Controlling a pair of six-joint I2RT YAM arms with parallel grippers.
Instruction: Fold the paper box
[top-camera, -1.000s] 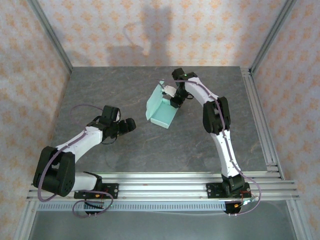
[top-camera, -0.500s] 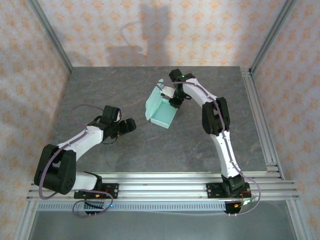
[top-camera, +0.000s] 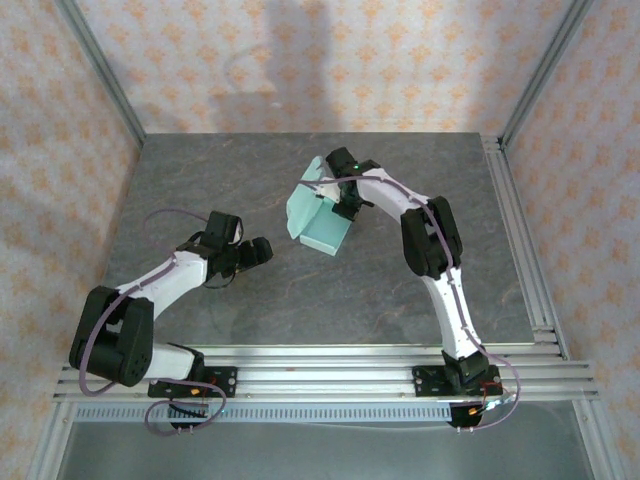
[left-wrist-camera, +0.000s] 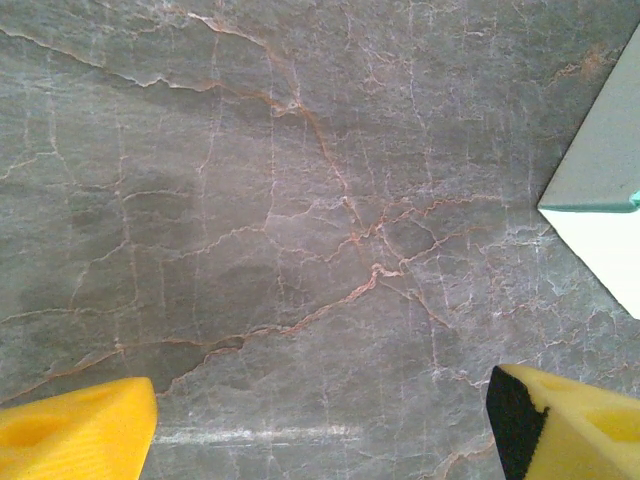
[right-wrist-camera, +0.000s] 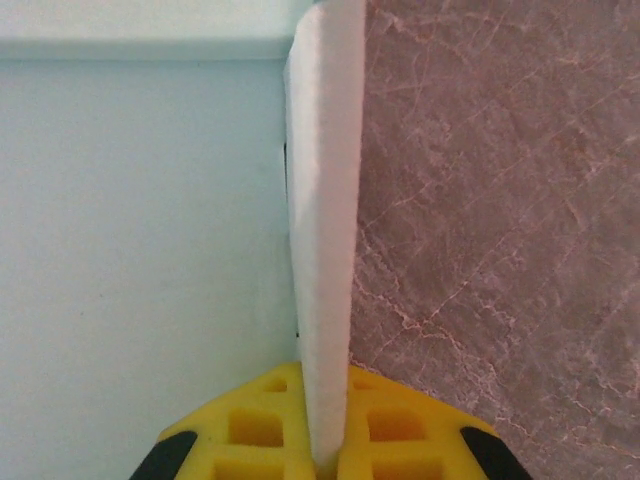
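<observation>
The pale mint-blue paper box (top-camera: 318, 213) lies half folded at the middle back of the table, one panel raised on its left side. My right gripper (top-camera: 335, 197) reaches in from the right and is shut on an upright side flap of the paper box (right-wrist-camera: 322, 230), which runs edge-on between the yellow fingers (right-wrist-camera: 250, 425). The box's flat inside panel (right-wrist-camera: 140, 250) spreads to the left of that flap. My left gripper (top-camera: 262, 249) rests low, left of the box, and stands open over bare stone, its yellow fingers (left-wrist-camera: 70, 440) wide apart. A corner of the paper box (left-wrist-camera: 600, 190) shows ahead of it.
The grey marbled table (top-camera: 200, 180) is framed by aluminium rails (top-camera: 520, 230) on the right and along the near edge, with patterned walls behind. Open stone lies between the two arms and in front of the box.
My right gripper has swung leftward with the flap, turning the wrist over the box. The box has shifted slightly left. The left arm has stayed still.
</observation>
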